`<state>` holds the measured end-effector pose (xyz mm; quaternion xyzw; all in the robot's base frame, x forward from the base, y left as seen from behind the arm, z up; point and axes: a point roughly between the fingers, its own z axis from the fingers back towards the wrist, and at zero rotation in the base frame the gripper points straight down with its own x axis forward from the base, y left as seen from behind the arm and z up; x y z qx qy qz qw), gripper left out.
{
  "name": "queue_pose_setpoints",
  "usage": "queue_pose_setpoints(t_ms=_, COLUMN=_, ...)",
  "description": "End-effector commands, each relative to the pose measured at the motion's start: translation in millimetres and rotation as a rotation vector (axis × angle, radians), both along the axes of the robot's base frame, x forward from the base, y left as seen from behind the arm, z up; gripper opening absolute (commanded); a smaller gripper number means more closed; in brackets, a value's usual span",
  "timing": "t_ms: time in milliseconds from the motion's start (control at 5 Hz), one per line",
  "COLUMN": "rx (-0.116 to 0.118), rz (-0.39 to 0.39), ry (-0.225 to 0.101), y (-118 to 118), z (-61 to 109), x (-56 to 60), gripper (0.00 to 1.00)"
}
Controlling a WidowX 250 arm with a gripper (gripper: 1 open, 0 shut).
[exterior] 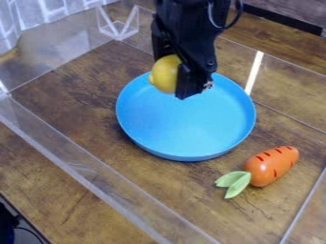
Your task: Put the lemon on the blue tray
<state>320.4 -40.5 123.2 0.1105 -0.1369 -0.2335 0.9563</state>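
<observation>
We've got the small smooth yellow oval lemon (pixel 166 73) clamped in the black pincer (pixel 178 80), jaws closed on the fruit, hanging nose-down over the big round bright-blue plastic tray (pixel 186 116).

Position: lemon sits over the tray's rim zone at roughly 10–11 o'clock of the dish, held clear above the blue floor, not touching it as far as we can tell.

Progress, our read: pick is done, carry is mostly done. Left to do: bring it a bit further toward tray centre or just lower from here, open the jaws, back off. Release this close to the rim risks the lemon rolling toward the raised edge; the lip should contain it, though.

Count:
- lemons: one
- blue trays: one, nothing lying in it
- orange carrot with green leaves (pixel 264 167): one, on the dark wooden surface (pixel 76 105) at about 4–5 o'clock of the tray, just apart from its rim
- pincers: one

Clear plastic walls (pixel 90 176) run around the work area. Carrot is not in the way.
</observation>
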Motion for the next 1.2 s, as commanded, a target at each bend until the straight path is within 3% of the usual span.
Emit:
queue_pose_setpoints(t_ms=0, rx=-0.015, rz=-0.003, ry=-0.039, y=-4.8, z=3.0, x=3.6, gripper=0.00)
queue_pose_setpoints(t_ms=600, rx=-0.016, rz=0.050, ry=-0.018, y=-0.7, z=-35.3, x=9.9, gripper=0.00)
queue_pose_setpoints(t_ms=800, rx=-0.006, rz=0.067, ry=-0.018, y=5.2, z=-40.1, x=14.8, gripper=0.00)
queue_pose_setpoints(t_ms=1000, rx=-0.006, rz=0.099, ry=-0.029, y=14.0, z=-26.2, x=18.8, gripper=0.00)
